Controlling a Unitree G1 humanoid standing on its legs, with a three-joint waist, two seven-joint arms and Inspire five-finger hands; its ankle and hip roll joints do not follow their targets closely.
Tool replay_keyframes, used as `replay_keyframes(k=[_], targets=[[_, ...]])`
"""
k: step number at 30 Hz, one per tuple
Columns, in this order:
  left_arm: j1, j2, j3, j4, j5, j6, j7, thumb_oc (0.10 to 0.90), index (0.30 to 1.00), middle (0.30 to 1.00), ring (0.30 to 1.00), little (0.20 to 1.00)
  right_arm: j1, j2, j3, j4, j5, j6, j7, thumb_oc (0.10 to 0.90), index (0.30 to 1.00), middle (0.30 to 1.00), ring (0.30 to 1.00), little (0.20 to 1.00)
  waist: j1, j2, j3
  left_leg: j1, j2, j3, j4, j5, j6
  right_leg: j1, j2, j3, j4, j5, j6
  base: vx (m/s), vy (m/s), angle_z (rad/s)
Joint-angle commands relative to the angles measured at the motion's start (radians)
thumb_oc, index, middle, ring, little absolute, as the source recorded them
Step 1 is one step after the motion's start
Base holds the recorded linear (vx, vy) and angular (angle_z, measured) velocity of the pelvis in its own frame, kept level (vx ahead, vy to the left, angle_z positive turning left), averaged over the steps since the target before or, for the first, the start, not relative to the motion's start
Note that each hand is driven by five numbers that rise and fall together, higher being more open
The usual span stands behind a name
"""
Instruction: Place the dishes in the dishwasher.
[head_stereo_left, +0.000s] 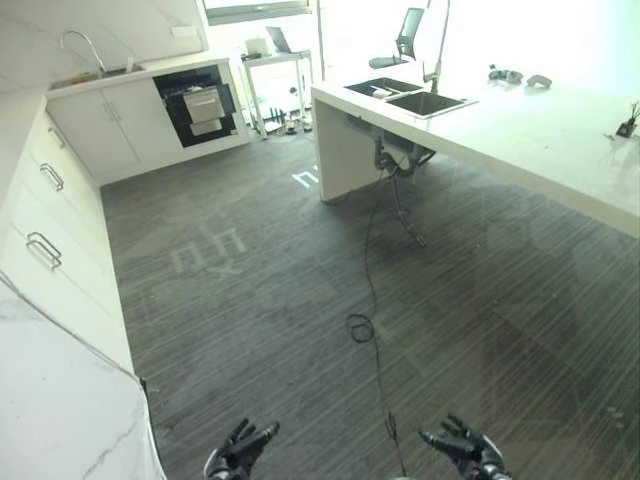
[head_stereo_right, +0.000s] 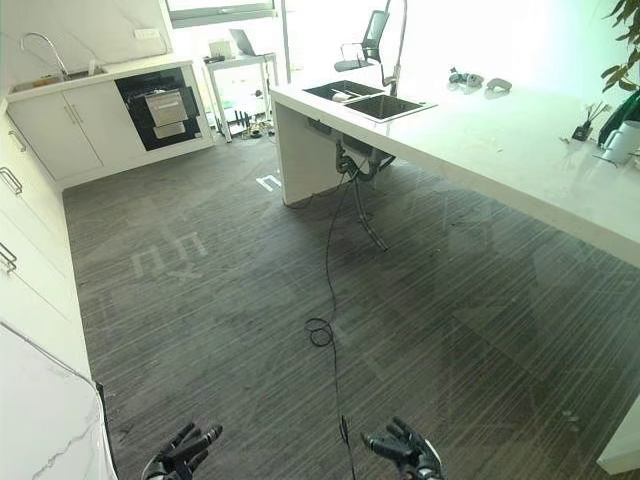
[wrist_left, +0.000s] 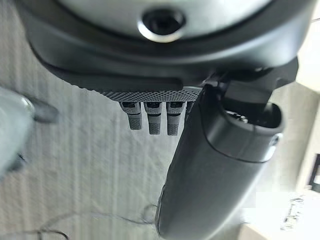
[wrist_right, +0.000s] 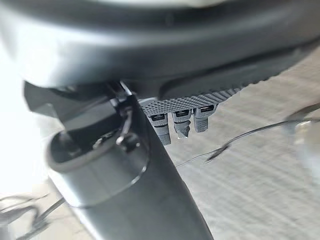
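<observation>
Both hands hang low at the near edge of the scene, over the grey striped floor. The left hand has its fingers straight and loosely spread, holding nothing. The right hand is likewise relaxed, its fingers extended and empty.

The dishwasher stands at the far left, built into the white cabinets; its dark front is open, with a pale drawer showing inside. It is well apart from both hands.

A long white table runs along the right side, with a double sink at its far end. Pale items lie in the sink's far basin; what they are cannot be told. A marble-patterned table edges the near left.
</observation>
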Motion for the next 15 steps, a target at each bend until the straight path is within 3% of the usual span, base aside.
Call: replay_keyframes(k=[1,2,3,4,6,7,8,9,11,13,15], targets=[[-0.041,0.018,0.041,-0.060,-0.018,-0.072,0.011,0.800,0.900,0.900,0.900,0.900,-0.062,-0.024,0.005,-0.120,-0.071,-0.078,-0.018,0.800,0.900,0.900,0.900,0.900,-0.012,-0.019,0.051,0.058,0.022,0.062,0.045,-0.080,-0.020,0.081,-0.034,-0.037,-0.114,0.046,0.073,0.07,-0.103,-0.04],[-0.040,0.017,0.045,-0.070,-0.020,-0.080,0.008,0.800,0.900,0.900,0.900,0.900,-0.061,-0.029,0.008,-0.136,-0.091,-0.085,-0.017,0.800,0.900,0.900,0.900,0.900,-0.010,-0.027,0.059,0.061,0.018,0.071,0.045,-0.075,-0.023,0.084,-0.040,-0.035,-0.114,0.047,0.070,0.10,-0.122,-0.07],[-0.036,0.016,0.051,-0.096,-0.021,-0.090,-0.003,0.800,0.900,0.900,0.900,0.900,-0.058,-0.040,0.015,-0.183,-0.105,-0.077,-0.024,0.800,0.900,0.900,0.900,0.900,-0.005,-0.050,0.074,0.070,0.024,0.094,0.045,0.031,-0.038,0.090,-0.051,-0.025,-0.114,0.045,0.056,0.08,-0.139,-0.12],[-0.031,0.018,0.049,-0.118,-0.015,-0.099,-0.006,0.800,0.900,0.900,0.900,0.900,-0.054,-0.048,0.017,-0.214,-0.104,-0.072,-0.024,0.800,0.900,0.900,0.900,0.900,-0.001,-0.063,0.090,0.045,0.035,0.095,0.096,0.088,-0.050,0.094,-0.053,-0.017,-0.114,0.047,0.046,0.04,-0.156,-0.30],[-0.006,0.024,0.047,-0.231,0.004,-0.121,0.005,0.800,0.900,0.900,0.900,0.900,-0.039,-0.065,-0.004,-0.280,-0.104,-0.083,0.008,0.800,0.900,0.900,0.900,0.900,0.007,-0.078,0.126,-0.053,0.048,0.088,0.225,0.093,-0.035,0.094,-0.035,0.005,-0.114,0.059,0.032,0.07,-0.122,-0.17],[0.002,0.023,0.045,-0.265,0.019,-0.126,0.010,0.800,0.900,0.900,0.900,0.900,-0.034,-0.062,-0.013,-0.298,-0.114,-0.082,0.008,0.800,0.900,0.900,0.900,0.900,0.013,-0.075,0.135,-0.065,0.053,0.104,0.180,0.103,-0.036,0.102,-0.025,0.013,-0.114,0.055,0.036,0.21,-0.009,0.02],[0.018,0.019,0.036,-0.307,0.029,-0.137,0.012,0.800,0.900,0.900,0.900,0.900,-0.026,-0.060,-0.020,-0.322,-0.115,-0.089,0.006,0.800,0.900,0.900,0.900,0.900,0.025,-0.060,0.142,-0.074,0.060,0.122,0.061,0.135,-0.044,0.119,-0.010,0.018,-0.114,0.037,0.044,0.28,0.110,-0.05],[0.041,0.018,0.026,-0.353,0.046,-0.144,0.018,0.800,0.900,0.900,0.900,0.900,-0.014,-0.062,-0.029,-0.356,-0.115,-0.089,0.008,0.800,0.900,0.900,0.900,0.900,0.035,-0.028,0.150,-0.139,0.095,0.118,0.045,0.114,-0.054,0.143,0.022,0.013,-0.114,0.011,0.050,0.34,0.162,-0.04],[0.073,0.027,0.007,-0.404,0.031,-0.170,0.024,0.800,0.900,0.900,0.900,0.900,0.001,-0.072,-0.037,-0.403,-0.117,-0.091,0.012,0.800,0.900,0.900,0.900,0.900,0.057,0.018,0.153,-0.259,0.142,0.073,0.045,0.129,-0.088,0.189,0.068,0.020,-0.114,-0.022,0.052,0.35,0.149,-0.05],[0.100,0.036,0.005,-0.479,0.029,-0.187,0.003,0.800,0.900,0.900,0.900,0.900,0.008,-0.093,-0.045,-0.445,-0.121,-0.098,0.021,0.800,0.900,0.900,0.900,0.900,0.073,0.032,0.153,-0.320,0.161,0.029,0.045,0.153,-0.106,0.236,0.092,0.048,-0.114,-0.057,0.046,0.40,0.138,-0.40],[0.112,0.049,0.006,-0.549,0.031,-0.188,-0.010,0.800,0.900,0.900,0.900,0.900,0.021,-0.107,-0.040,-0.499,-0.114,-0.098,0.015,0.800,0.900,0.900,0.900,0.900,0.070,0.033,0.146,-0.310,0.181,0.061,0.045,0.124,-0.100,0.255,0.079,0.047,-0.114,-0.072,0.051,0.44,0.168,-0.58]])
